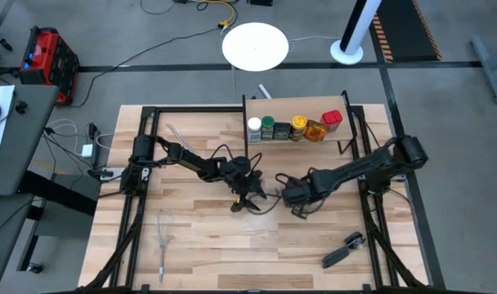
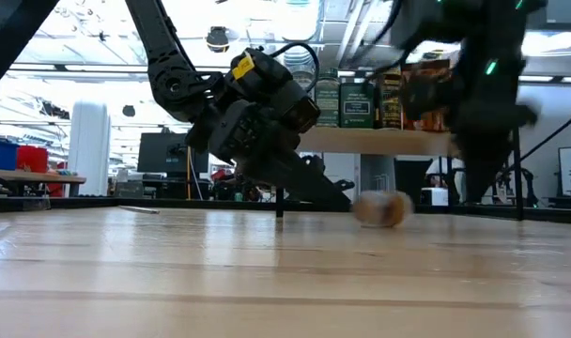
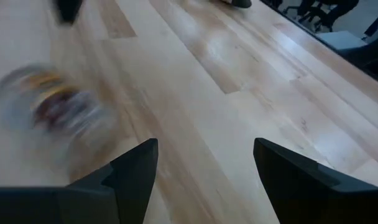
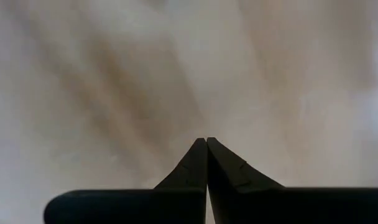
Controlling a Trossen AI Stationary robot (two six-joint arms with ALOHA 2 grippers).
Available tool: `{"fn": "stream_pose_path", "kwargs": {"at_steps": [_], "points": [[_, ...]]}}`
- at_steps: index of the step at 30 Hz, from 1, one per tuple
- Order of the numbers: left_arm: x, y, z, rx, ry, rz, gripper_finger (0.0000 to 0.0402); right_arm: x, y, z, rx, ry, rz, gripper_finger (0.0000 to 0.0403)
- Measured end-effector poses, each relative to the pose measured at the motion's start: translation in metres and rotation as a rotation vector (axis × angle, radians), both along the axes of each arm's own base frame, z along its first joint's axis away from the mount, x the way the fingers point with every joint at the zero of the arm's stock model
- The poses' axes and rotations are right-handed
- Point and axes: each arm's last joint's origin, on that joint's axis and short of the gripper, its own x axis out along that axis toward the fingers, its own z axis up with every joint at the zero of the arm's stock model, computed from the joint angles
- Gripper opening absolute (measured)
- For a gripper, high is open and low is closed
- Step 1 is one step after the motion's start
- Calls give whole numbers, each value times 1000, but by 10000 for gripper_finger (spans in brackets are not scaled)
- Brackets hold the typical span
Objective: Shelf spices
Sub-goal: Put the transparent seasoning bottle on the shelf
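Six spices [image 1: 291, 126] stand in a row on the shelf [image 1: 296, 106]; a seventh jar [image 2: 381, 208] (blurred) lies on open table [image 1: 199, 253] between the left gripper [image 1: 250, 202], fingers apart, and right gripper [image 1: 296, 211], fingers together. Whisk [image 1: 163, 237] and black-handled tool [image 1: 342, 249] lie well clear.

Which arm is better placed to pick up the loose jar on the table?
Left. The left gripper is open, low over the table, with the blurred jar close beside it. The right gripper is shut and empty.
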Motion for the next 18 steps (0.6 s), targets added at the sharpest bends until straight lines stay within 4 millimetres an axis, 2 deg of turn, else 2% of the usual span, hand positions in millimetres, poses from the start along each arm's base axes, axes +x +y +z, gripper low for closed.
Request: {"fn": "stream_pose_path", "kwargs": {"at_steps": [4, 8, 13, 16, 18], "points": [[1, 1, 0, 68, -25, 23, 256, 7, -16, -18, -77, 66, -5, 7], [3, 2, 3, 92, -75, 24, 256, 10, -33, -20, -82, 88, -13, 7], [2, 2, 2, 92, -59, 26, 256, 7, -43, -5, -80, 42, -15, 7], [-2, 2, -2, 83, 17, 36, 256, 4, -44, 9, -107, -11, -15, 7], [-6, 2, 3, 82, 71, 42, 256, 2, -44, 17, -125, -45, -18, 7]]}}
